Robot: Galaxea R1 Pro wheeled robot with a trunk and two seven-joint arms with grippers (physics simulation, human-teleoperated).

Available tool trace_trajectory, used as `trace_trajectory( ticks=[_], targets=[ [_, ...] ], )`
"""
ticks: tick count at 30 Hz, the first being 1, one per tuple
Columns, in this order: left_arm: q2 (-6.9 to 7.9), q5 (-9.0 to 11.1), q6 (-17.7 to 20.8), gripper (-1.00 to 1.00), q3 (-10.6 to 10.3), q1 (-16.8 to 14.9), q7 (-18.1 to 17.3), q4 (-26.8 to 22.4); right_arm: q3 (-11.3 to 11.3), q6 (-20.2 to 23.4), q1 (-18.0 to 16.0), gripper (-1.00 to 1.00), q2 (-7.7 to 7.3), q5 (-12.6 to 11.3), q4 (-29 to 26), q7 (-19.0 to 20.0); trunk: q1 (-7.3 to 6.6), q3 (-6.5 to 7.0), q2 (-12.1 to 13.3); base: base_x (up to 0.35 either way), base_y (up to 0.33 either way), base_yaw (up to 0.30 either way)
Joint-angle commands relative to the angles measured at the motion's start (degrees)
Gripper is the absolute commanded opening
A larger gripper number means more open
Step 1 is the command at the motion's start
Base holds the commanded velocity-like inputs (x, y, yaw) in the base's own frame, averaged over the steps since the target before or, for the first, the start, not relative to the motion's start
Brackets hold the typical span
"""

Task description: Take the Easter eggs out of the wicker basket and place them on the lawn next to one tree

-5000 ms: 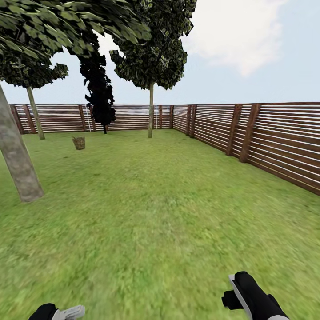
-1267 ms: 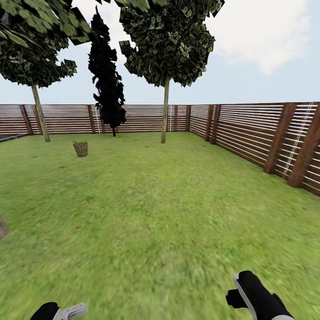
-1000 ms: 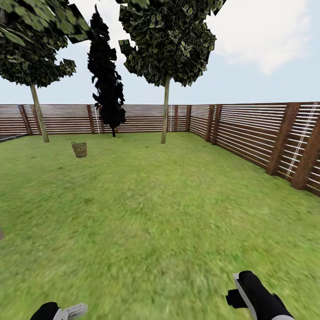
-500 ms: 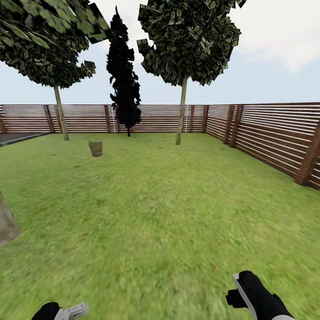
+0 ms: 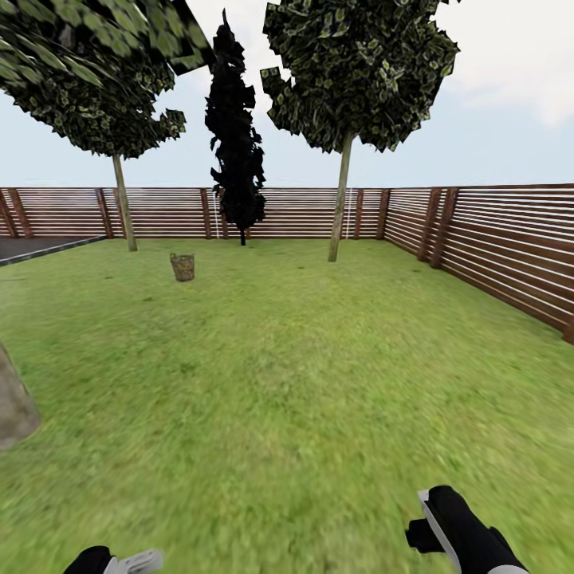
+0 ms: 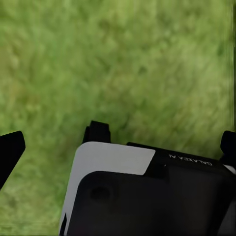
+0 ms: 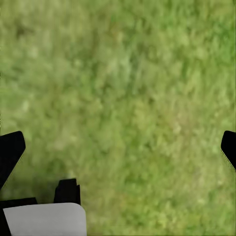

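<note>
A trunk (image 5: 14,406) is seen at far left. The basket (image 5: 182,267) stands far off on the lawn (image 5: 303,383), between two trees (image 5: 123,203) (image 5: 341,199). Both grippers' (image 6: 118,142) (image 7: 118,157) jaws are held apart over grass.

- lawn (image 5: 303,375): mottled green
- fence (image 5: 494,239): dark brown, horizontal slats
- wicker basket (image 5: 182,267): brown
- columnar tree (image 5: 236,135): black
- tree (image 5: 343,195) trunk: pale grey-green; crown dark green
</note>
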Motion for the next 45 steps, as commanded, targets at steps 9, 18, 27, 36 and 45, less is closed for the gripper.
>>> trace_trajectory(
  ticks=[9, 18, 27, 36, 45],
  targets=[
    [-0.24, 0.14, 0.24, 1.0, 0.1, -0.03, -0.02, 0.0, 0.01, 0.33, -0.03, 1.0, 0.01, 0.53, -0.07, 0.24, 0.04, -0.07, -0.03, 0.344, 0.0, 0.001],
    [-0.24, 0.14, 0.24, 1.0, 0.1, -0.03, -0.08, 0.01, 0.01, 0.34, -0.03, 1.0, 0.0, 0.55, -0.07, 0.24, 0.04, -0.07, -0.03, 0.344, 0.0, 0.0],
    [-0.24, 0.14, 0.24, 1.0, 0.1, -0.03, -0.09, 0.01, 0.01, 0.34, -0.03, 1.0, 0.0, 0.56, -0.08, 0.24, 0.04, -0.07, -0.03, 0.344, 0.0, 0.0],
    [-0.24, 0.14, 0.24, 1.0, 0.1, -0.03, -0.02, 0.01, -0.05, 0.34, -0.03, 1.0, -0.7, 0.54, -0.12, 0.29, 0.04, -0.07, -0.03, 0.344, 0.0, 0.0],
    [-0.37, 0.14, 0.24, 1.0, 0.1, -0.03, -0.02, 0.01, -0.08, 0.34, -0.03, 1.0, -1.23, 0.45, -0.08, 0.56, 0.04, 0.02, -0.03, 0.344, 0.0, -0.07]
  ],
)
